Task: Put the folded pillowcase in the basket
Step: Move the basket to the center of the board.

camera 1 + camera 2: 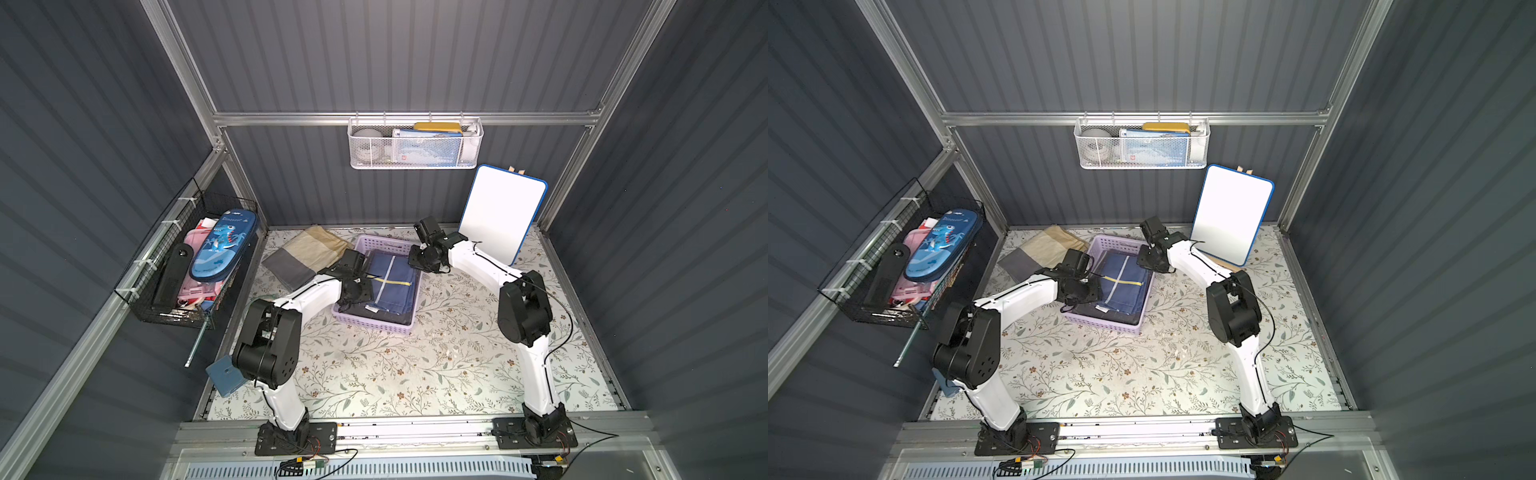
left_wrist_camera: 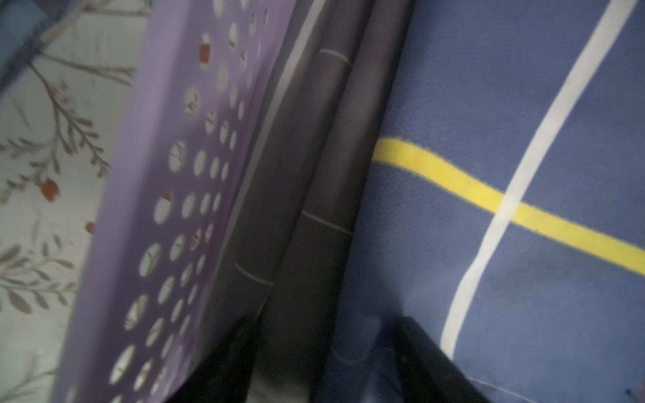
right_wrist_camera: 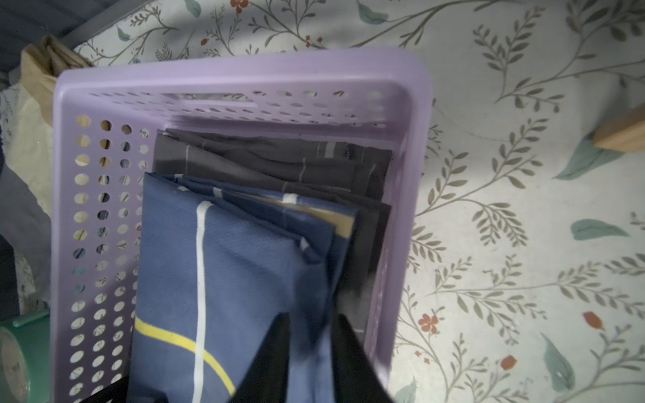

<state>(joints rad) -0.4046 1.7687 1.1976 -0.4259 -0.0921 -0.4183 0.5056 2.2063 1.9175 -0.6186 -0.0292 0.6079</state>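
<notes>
One folded pillowcase (image 1: 392, 278), blue with a white stripe and a yellow stripe crossing, lies flat inside the lavender basket (image 1: 374, 326). It rests on top of a dark grey cloth (image 3: 279, 157) that is already in there. The basket sits toward the back of the flower-patterned table (image 1: 415, 365), and a tan cloth (image 1: 303, 253) lies just beside it.

The left end effector (image 2: 326, 335) is low over the pillowcase's left edge. Its fingers are spread wide and grip nothing, and one finger is close to the basket's perforated wall. The right end effector (image 3: 312, 321) is at the opposite edge with its fingers partly apart and a fold of blue fabric between them. The picture is smeared there, so I cannot tell whether that fold is pinched or free.

The placing looks done, and the risk now lies in pulling away. If the right fingers rise with the fold caught, they could drag that corner up, spoil the fold or pull it over the rim. The left finger could snag the wall and shove the basket.

In both top views the wrists cover the fingertips and the pillowcase's left edge. The left wrist view is blurred and cuts off the far end of the pillowcase.
</notes>
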